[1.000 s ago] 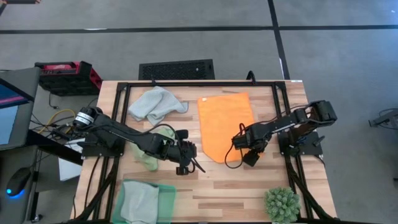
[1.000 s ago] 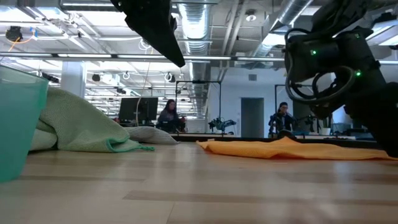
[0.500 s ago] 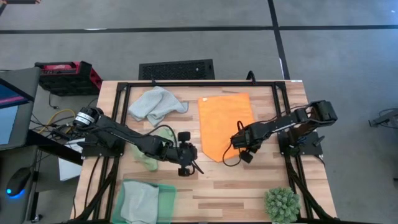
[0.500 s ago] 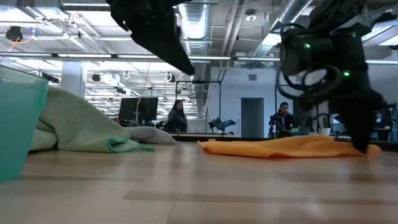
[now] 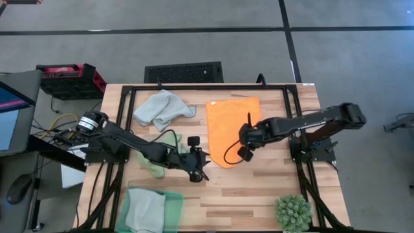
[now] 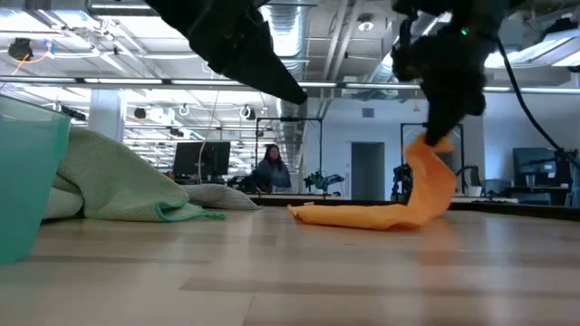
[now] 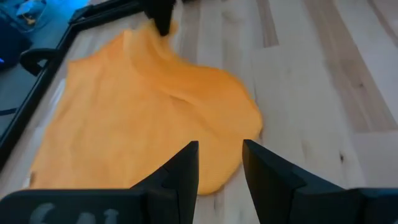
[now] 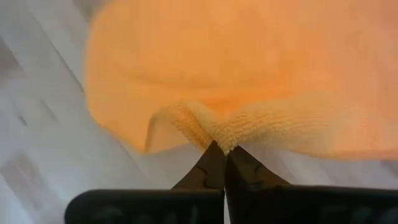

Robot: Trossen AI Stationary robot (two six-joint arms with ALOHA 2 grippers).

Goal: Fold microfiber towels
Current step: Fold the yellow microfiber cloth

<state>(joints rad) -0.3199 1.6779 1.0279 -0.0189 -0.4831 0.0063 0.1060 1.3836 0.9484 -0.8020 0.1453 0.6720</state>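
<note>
The bright orange towel point(image 5: 229, 123) lies spread at the table's middle, with its near right part point(image 6: 428, 181) raised. My right gripper point(image 5: 242, 149) is shut on that part, above the towel's near edge. My left gripper point(image 7: 221, 165) hovers open just off the towel's near left corner point(image 7: 205, 180) and touches nothing. A light green towel point(image 5: 157, 162) lies crumpled under the left arm. A pale grey-blue towel point(image 5: 162, 109) lies bunched at the far left. Another pale towel point(image 5: 143, 208) rests in the green tray point(image 5: 173, 206). My right gripper pinches a small raised fold point(image 8: 222, 138) at the orange towel's near right edge between its two shut fingers. It comes from above, pointing down. That part hangs lifted below the fingers point(image 6: 433, 136) in a slack curve, while the towel's remainder point(image 6: 349, 215) lies on the table.
A spiky green plant point(image 5: 293, 212) stands at the near right corner. The green tray sits at the near left edge point(image 6: 27, 181). A black frame rail point(image 5: 213, 86) runs along the far edge. Bare wood point(image 5: 252, 194) lies between the orange towel and the near edge.
My right gripper has shut on the orange towel's near right edge. It has then gone up and toward the table's left and far side, lifting that part while the remainder stays flat. My left gripper has edged toward the orange towel.
</note>
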